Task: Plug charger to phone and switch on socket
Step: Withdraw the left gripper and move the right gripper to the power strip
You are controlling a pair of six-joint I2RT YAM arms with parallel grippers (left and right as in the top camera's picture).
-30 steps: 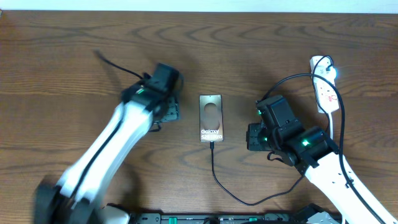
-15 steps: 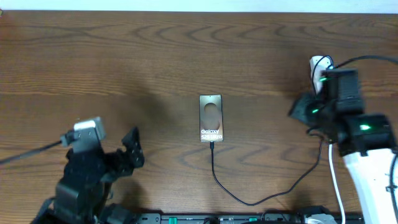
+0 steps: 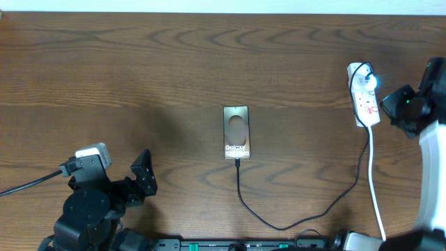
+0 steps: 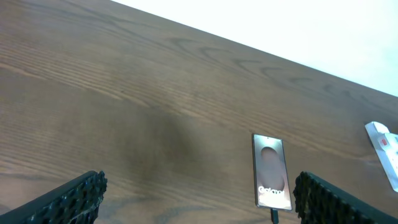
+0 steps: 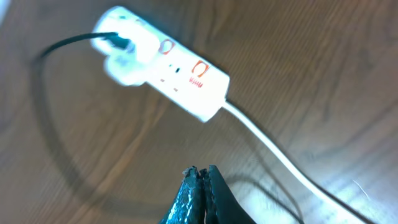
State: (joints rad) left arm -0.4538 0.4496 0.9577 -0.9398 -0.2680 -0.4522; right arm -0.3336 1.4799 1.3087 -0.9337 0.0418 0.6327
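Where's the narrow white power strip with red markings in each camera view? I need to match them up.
Overhead: the white power strip sits at the right edge, upper half, running top to bottom.
Left wrist: only one end shows at the right edge, right of the dark-grey phone.
Right wrist: upper left, lying diagonally, blurred.
Shared landmark: its thick white cord, seen in overhead and right wrist only.

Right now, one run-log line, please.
thin black charger cable: end at dark-grey phone | white power strip: ungripped | left gripper: open | right gripper: shut
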